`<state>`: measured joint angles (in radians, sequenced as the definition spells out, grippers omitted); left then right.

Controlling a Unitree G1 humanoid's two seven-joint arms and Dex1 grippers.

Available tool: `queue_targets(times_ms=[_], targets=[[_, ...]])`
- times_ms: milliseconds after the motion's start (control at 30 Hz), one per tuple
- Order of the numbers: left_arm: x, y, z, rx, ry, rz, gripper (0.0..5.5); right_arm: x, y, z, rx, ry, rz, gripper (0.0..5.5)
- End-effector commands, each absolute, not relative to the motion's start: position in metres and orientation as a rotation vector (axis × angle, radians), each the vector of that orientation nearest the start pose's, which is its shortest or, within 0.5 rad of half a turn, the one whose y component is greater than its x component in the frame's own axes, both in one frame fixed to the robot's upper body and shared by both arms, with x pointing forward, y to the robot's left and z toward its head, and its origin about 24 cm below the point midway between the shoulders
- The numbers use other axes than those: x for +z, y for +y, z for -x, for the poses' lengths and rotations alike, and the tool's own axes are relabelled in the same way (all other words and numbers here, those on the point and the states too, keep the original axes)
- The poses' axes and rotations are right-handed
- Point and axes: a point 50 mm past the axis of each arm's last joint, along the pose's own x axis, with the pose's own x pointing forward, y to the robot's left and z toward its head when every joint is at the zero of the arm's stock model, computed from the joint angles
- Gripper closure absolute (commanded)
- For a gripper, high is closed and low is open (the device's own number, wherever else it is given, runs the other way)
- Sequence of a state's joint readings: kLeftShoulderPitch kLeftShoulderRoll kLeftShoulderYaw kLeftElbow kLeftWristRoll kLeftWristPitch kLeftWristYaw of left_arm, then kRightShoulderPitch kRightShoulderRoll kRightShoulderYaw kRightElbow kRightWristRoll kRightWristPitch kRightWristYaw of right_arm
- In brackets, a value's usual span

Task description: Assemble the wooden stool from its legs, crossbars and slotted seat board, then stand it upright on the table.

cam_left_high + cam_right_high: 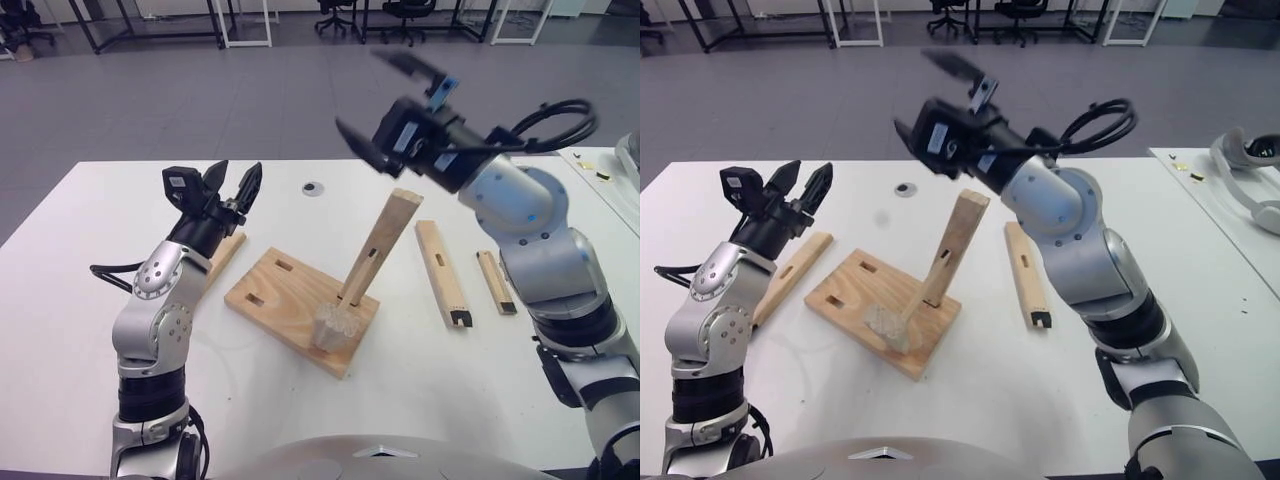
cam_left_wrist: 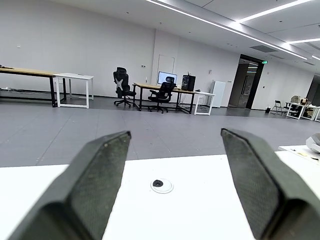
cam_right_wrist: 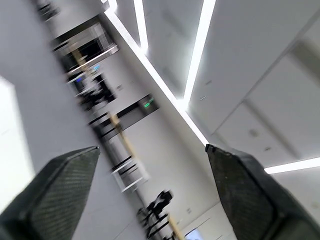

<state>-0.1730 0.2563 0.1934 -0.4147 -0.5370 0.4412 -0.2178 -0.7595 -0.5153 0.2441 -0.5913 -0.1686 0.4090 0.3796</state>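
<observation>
Near the middle of the worktop (image 1: 90,330), a bit closer to the near edge, the seat board (image 1: 290,300) lies flat. It's got two legs (image 1: 380,245) stuck in slots, one leaning toward the far right corner. Just right of the board a third leg (image 1: 442,273) lies flat, and a shorter bar (image 1: 496,282) lies beside that, nearer the right edge. Off the board's left side there's another piece (image 1: 790,275), partly under the left arm. Over it hangs the left gripper (image 1: 240,172), fingers spread, holding nothing. Up in the air above the leaning leg's top, the right gripper (image 1: 357,90) is wide open, also empty, not touching the leg. Small round grommet (image 1: 314,188) near the far edge.
</observation>
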Motion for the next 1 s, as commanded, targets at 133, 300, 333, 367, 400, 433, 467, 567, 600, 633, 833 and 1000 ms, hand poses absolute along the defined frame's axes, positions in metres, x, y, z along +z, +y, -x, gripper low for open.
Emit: queue_targets(times_ms=[133, 300, 333, 367, 400, 433, 467, 567, 600, 633, 833, 1000], targets=[[0.153, 0.189, -0.254, -0.268, -0.21, 0.198, 2.16, 0.258, -0.12, -0.221, 0.468, -0.709, 0.828, 1.55], [0.15, 0.19, -0.253, -0.271, -0.194, 0.195, 2.16, 0.216, -0.132, -0.204, 0.481, -0.673, 0.864, 1.55], [0.15, 0.19, -0.254, -0.278, -0.192, 0.193, 2.16, 0.209, -0.131, -0.201, 0.492, -0.677, 0.866, 1.55], [0.15, 0.19, -0.254, -0.285, -0.19, 0.192, 2.16, 0.205, -0.129, -0.198, 0.503, -0.684, 0.868, 1.55], [0.15, 0.19, -0.254, -0.288, -0.187, 0.19, 2.16, 0.199, -0.128, -0.195, 0.527, -0.691, 0.868, 1.55], [0.15, 0.19, -0.253, -0.289, -0.185, 0.189, 2.16, 0.192, -0.127, -0.193, 0.554, -0.686, 0.867, 1.55], [0.15, 0.19, -0.253, -0.29, -0.183, 0.188, 2.16, 0.184, -0.127, -0.191, 0.584, -0.669, 0.862, 1.55], [0.15, 0.188, -0.254, -0.297, -0.179, 0.189, 2.16, 0.152, -0.124, -0.195, 0.734, -0.447, 0.872, 1.55], [0.15, 0.187, -0.255, -0.303, -0.177, 0.191, 2.16, 0.143, -0.124, -0.197, 0.774, -0.348, 0.871, 1.55], [0.15, 0.186, -0.255, -0.305, -0.177, 0.192, 2.16, 0.139, -0.124, -0.199, 0.798, -0.29, 0.869, 1.55], [0.15, 0.185, -0.253, -0.289, -0.177, 0.198, 2.16, 0.152, -0.124, -0.208, 0.795, -0.223, 0.829, 1.55], [0.148, 0.184, -0.253, -0.28, -0.181, 0.207, 2.16, 0.179, -0.12, -0.215, 0.718, -0.41, 0.821, 1.55]])
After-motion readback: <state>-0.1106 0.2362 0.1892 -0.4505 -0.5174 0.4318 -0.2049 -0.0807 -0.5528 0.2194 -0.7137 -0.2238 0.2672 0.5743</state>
